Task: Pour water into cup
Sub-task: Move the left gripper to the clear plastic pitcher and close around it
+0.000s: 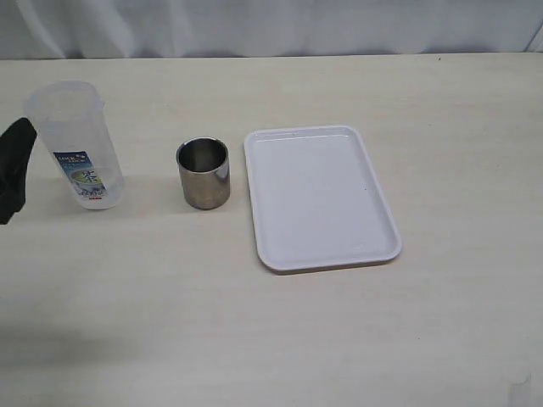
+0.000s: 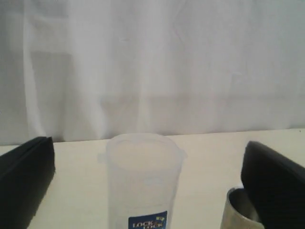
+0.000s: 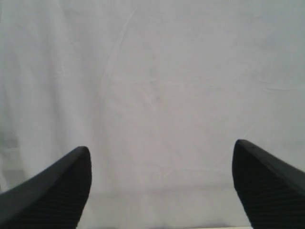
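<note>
The steel cup (image 1: 204,173) stands upright on the table, just left of a white tray. A clear plastic container (image 1: 76,144) with a blue-green label stands left of the cup. My left gripper (image 1: 15,170) shows as black fingers at the left edge, beside the container. In the left wrist view my left gripper (image 2: 145,183) is open, with the container (image 2: 144,181) between its fingers and apart from them; the cup's rim (image 2: 237,210) peeks out by one finger. My right gripper (image 3: 159,183) is open and empty, facing the white curtain; it is out of the exterior view.
A white rectangular tray (image 1: 321,197) lies right of the cup. A white curtain (image 1: 271,25) hangs behind the table's far edge.
</note>
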{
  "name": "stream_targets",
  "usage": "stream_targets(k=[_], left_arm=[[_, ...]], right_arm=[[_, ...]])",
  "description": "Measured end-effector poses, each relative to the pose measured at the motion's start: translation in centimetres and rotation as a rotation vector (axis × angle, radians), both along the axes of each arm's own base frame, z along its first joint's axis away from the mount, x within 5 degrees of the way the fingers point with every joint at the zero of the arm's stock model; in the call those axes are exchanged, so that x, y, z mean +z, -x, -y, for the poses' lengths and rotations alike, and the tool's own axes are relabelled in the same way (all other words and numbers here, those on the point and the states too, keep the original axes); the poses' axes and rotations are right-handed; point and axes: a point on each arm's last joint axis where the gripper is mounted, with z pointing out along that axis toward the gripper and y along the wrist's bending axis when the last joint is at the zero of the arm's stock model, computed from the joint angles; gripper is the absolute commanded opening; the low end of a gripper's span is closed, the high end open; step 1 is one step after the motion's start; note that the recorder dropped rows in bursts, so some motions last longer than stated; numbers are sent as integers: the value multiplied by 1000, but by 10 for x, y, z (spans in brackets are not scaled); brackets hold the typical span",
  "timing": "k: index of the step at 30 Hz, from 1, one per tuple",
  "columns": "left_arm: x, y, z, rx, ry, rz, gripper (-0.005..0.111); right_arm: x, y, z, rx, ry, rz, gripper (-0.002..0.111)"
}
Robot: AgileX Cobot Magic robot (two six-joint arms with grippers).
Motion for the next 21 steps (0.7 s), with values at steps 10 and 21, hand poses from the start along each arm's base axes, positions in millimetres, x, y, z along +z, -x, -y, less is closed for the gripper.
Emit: stream_targets(k=[10,21], left_arm=[[-17,-26,2,-11,-38,-95,105],[-48,-46,6,-58,-59,-240,105]], right_arm=[[-4,-11,-2,22,5,-30,76],[-4,-12,-2,24,5,-34,76]])
